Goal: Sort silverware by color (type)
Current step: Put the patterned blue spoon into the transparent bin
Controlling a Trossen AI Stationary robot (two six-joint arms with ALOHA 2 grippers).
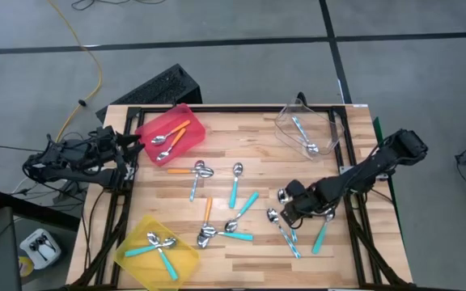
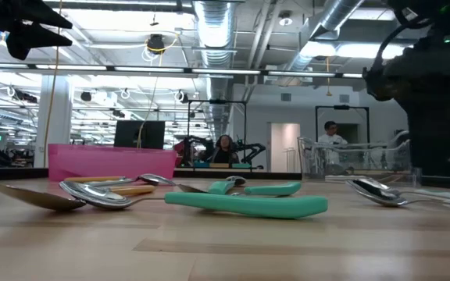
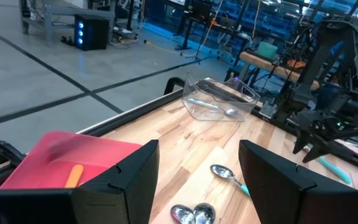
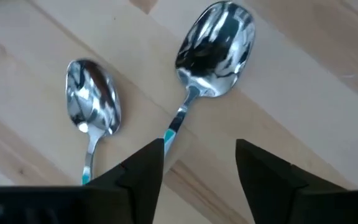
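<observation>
Wooden table (image 1: pixel 257 242), right end effector (image 4: pixel 197 165) spread above 2 spoons (image 4: pixel 213 43), left end effector (image 3: pixel 197 171) spread, idle

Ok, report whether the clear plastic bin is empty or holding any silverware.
Not empty: the clear plastic bin holds one light-blue-handled spoon, lying inside with its metal bowl toward the table's middle.

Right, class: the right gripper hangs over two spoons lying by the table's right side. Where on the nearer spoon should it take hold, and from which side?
Probably the thin neck just behind the bowl of the spoon, coming straight down from above. It lies flat on the table, so only the slim handle fits between the right gripper's open fingers, which don't yet straddle it. The second spoon lies apart, leaving room.
</observation>
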